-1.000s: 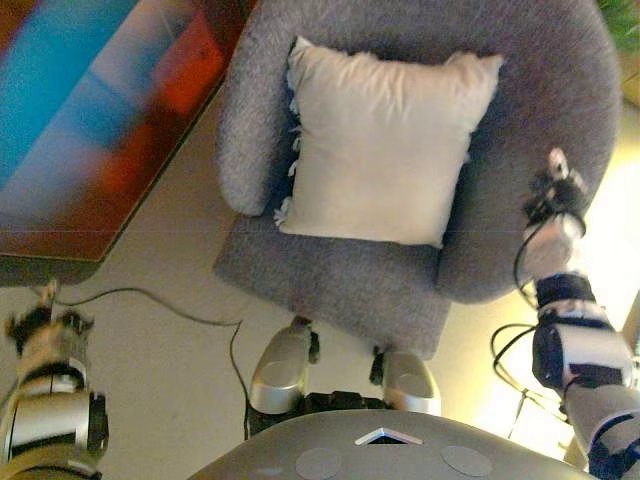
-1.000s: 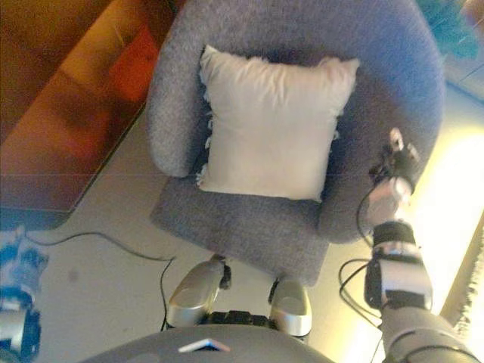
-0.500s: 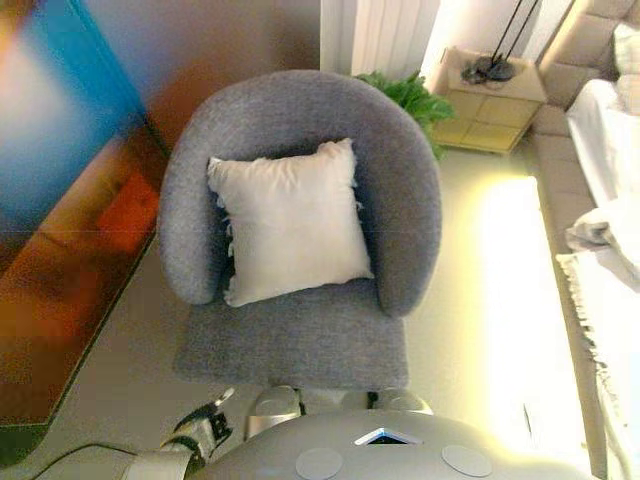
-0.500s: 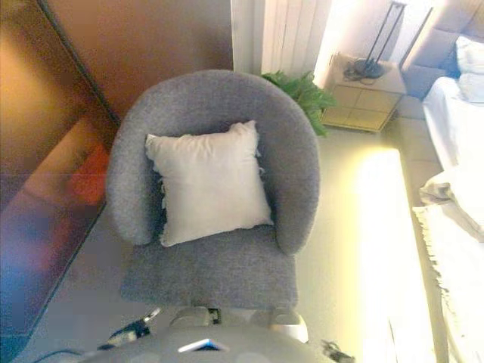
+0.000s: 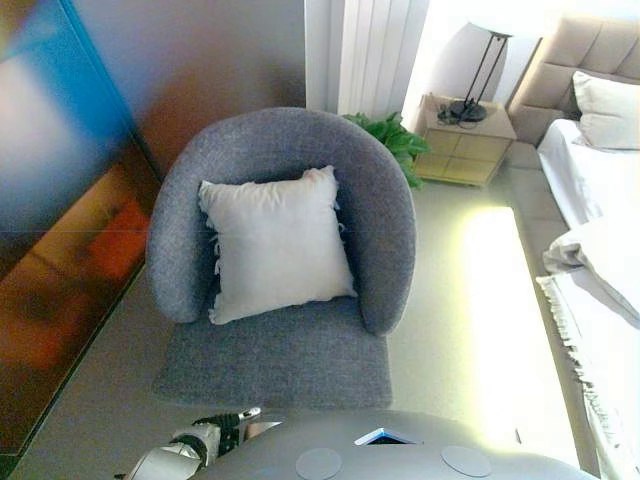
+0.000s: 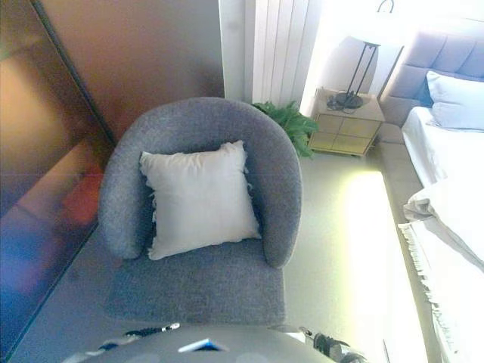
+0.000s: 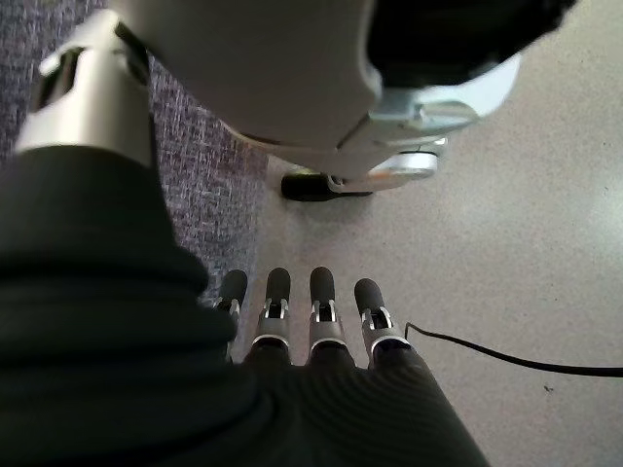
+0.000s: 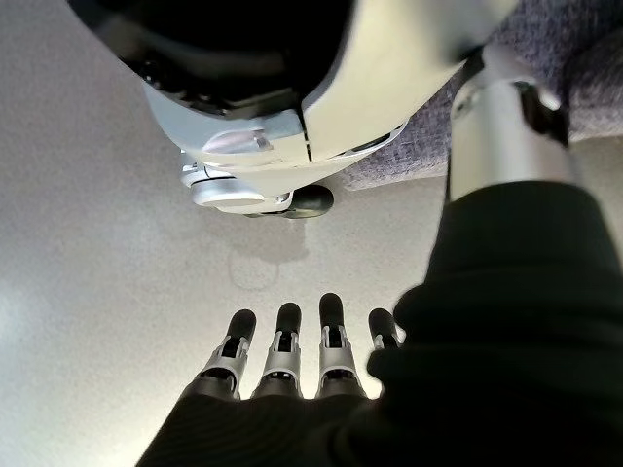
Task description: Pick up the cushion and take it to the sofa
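Observation:
A white square cushion (image 5: pixel 275 245) with a fringed edge leans against the back of a round grey armchair (image 5: pixel 280 355), straight ahead of me. Neither hand touches it. My left hand (image 7: pixel 311 331) hangs low at my side, fingers straight, pointing at the floor by the chair's front corner, and it holds nothing. My right hand (image 8: pixel 282 365) hangs the same way on the other side, fingers straight and empty, over bare floor next to the chair's base.
A large dark glossy panel (image 5: pixel 60 220) runs along the left. Behind the chair stand a green plant (image 5: pixel 385 135) and a nightstand (image 5: pixel 465 150) with a lamp (image 5: pixel 470 105). A bed (image 5: pixel 600 240) with white bedding is at the right, across a strip of floor (image 5: pixel 470 300).
The camera has lifted and drawn back, so the chair looks smaller and the room beyond shows. Both arms have dropped from beside the chair to my sides. The cushion lies as before.

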### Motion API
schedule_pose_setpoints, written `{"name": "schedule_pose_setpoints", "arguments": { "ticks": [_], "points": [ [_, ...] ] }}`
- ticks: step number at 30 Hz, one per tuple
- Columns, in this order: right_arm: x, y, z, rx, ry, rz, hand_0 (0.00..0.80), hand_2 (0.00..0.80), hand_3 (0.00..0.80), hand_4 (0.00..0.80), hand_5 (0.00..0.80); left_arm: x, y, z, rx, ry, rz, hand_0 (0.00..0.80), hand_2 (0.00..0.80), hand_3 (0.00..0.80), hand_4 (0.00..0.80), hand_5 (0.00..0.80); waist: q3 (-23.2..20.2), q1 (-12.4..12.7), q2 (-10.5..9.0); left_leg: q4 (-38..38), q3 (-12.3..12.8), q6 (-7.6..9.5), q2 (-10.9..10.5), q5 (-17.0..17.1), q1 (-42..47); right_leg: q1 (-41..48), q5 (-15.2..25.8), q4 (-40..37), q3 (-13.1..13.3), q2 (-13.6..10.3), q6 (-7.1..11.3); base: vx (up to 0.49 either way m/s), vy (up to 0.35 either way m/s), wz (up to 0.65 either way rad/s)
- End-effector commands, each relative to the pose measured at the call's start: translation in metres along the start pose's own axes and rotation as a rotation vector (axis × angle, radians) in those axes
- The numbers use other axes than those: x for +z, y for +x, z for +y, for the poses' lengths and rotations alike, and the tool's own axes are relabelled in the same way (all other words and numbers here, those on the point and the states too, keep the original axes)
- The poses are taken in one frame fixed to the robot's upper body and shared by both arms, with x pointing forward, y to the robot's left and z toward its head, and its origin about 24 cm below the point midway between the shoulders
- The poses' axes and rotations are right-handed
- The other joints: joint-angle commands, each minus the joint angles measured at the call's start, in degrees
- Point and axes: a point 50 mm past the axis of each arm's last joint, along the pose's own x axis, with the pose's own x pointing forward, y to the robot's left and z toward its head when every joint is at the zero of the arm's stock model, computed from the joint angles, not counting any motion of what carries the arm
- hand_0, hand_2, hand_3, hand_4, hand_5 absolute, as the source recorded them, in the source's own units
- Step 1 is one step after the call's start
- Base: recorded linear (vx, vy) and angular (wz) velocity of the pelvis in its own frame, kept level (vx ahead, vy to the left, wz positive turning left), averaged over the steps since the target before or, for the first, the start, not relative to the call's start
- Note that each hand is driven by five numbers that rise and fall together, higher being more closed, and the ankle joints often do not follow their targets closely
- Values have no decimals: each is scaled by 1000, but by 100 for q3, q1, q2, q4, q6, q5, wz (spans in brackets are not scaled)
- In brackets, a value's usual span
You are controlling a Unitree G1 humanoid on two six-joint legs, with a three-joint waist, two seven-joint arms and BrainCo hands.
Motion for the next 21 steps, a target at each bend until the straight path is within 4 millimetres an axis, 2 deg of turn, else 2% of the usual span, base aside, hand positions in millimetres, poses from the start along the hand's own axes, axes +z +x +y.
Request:
{"name": "schedule_pose_setpoints", "arguments": {
  "ticks": [1, 3, 4, 7, 8, 11, 12, 14, 16, 17, 19, 21],
  "points": [
    [12, -1, 5, 15, -65, 23, 0, 0, 0, 0, 0, 14, -1, -7, -10, -50, -16, 0, 0, 0, 0, 0, 337, -70, 82, 40, 24, 147, -150, -819, 231, 224, -703, 42, 92, -64, 236, -45, -181, -1],
    [12, -1, 4, 17, -90, 32, 0, 0, 0, 0, 0, 12, -1, -6, -1, -54, -17, 0, 0, 0, 0, 0, 347, -40, 115, 40, 28, 103, -111, -786, 219, 203, -711, 42, 36, -74, 232, -64, -165, -1],
    [15, -2, 1, 11, -115, 29, 0, 0, 0, 0, 0, 12, -1, -8, -3, -59, -28, 0, 0, 0, 0, 0, 411, -13, 170, 94, 39, 12, -71, -708, 140, 153, -704, 42, -7, -87, 198, -176, -135, 0],
    [39, -6, -7, -26, -133, -23, 0, 0, 0, 0, 0, 23, -2, -16, -32, -95, -72, 0, 0, 0, 0, 0, 657, 43, 283, 538, -6, -131, -82, -626, -412, -53, -639, 42, -128, -183, 109, -341, -34, 5],
    [55, -9, -13, -46, -118, -59, 0, 0, 0, 0, 0, 31, -3, -22, -51, -113, -91, 0, 0, 0, 0, 0, 828, 51, 334, 829, 103, -176, -95, -606, -674, -152, -587, 42, -224, -251, 75, -393, 45, 12],
    [65, -12, -18, -59, -96, -71, 0, 0, 0, 0, 0, 27, -2, -24, -57, -104, -85, 0, 0, 0, 0, 0, 972, 31, 198, 1946, 353, -86, -79, -948, -844, -168, -478, 47, -356, -429, 30, -203, -2, 37],
    [64, -12, -16, -58, -102, -68, 0, 0, 0, 0, 0, 23, -2, -25, -53, -95, -68, 0, 0, 0, 0, 0, 978, 34, 198, 2183, 328, -87, -35, -1120, -773, -102, -538, 62, -344, -408, 39, 4, 10, 32],
    [62, -11, -5, -73, -148, -47, 0, 0, 0, 0, 0, 24, -3, -32, -44, -92, -21, 0, 0, 0, 0, 0, 856, -80, 102, 2730, 407, 65, 93, -1228, -458, -144, -532, 229, -292, -381, -69, 40, 67, 5],
    [60, -10, -4, -89, -182, -35, 0, 0, 0, 0, 0, 32, -5, -32, -46, -90, 7, 0, 0, 0, 0, 0, 670, -233, 111, 3019, 471, 41, 286, -1067, -131, -211, -606, 365, -248, -281, -177, 8, 109, -13],
    [60, -10, -6, -99, -200, -32, 0, 0, 0, 0, 0, 36, -6, -32, -52, -86, 17, 0, 0, 0, 0, 0, 561, -314, 131, 3209, 486, -15, 412, -872, 30, -249, -659, 435, -219, -213, -240, -47, 146, -2],
    [60, -11, -11, -119, -222, -27, 0, 0, 0, 0, 0, 40, -7, -31, -56, -69, 33, 0, 0, 0, 0, 0, 385, -418, 175, 3345, 447, -121, 638, -521, 259, -301, -745, 528, -148, -101, -329, -105, 182, 3],
    [59, -11, -15, -139, -236, -22, 0, 0, 0, 0, 0, 43, -9, -31, -60, -54, 46, 0, 0, 0, 0, 0, 237, -474, 194, 3286, 337, -216, 826, -253, 464, -328, -741, 515, -62, -57, -339, -194, 260, 18]
  ]
}}
